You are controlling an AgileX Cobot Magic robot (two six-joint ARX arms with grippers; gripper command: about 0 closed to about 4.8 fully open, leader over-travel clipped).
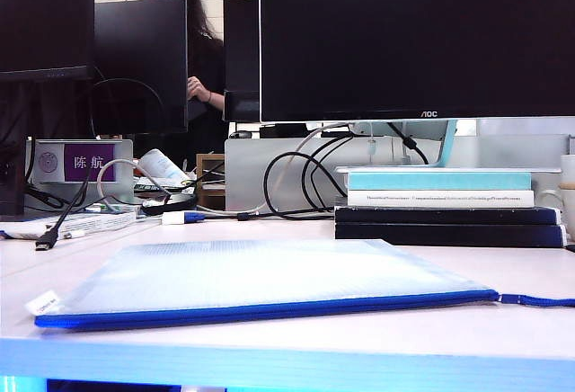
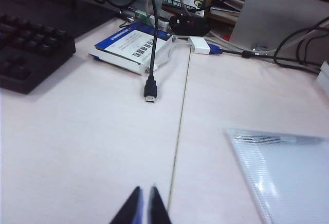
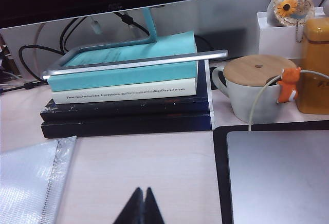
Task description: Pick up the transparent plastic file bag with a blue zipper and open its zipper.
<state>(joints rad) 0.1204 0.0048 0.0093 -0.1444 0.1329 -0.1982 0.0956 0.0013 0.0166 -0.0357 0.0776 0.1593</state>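
The blue zipper (image 1: 269, 312) runs along the file bag's (image 1: 260, 275) near edge, closest to the exterior camera, its pull cord (image 1: 537, 300) trailing toward 3 o'clock; the bag lies flat on the desk (image 1: 296, 338) before the stacked books (image 1: 445, 203) at 1 o'clock. The left gripper (image 2: 143, 205) and right gripper (image 3: 141, 206) hover over bare desk flanking the bag, jaws pinched together, holding nothing. Likely no step has begun: next, jaws must part and descend onto the bag.
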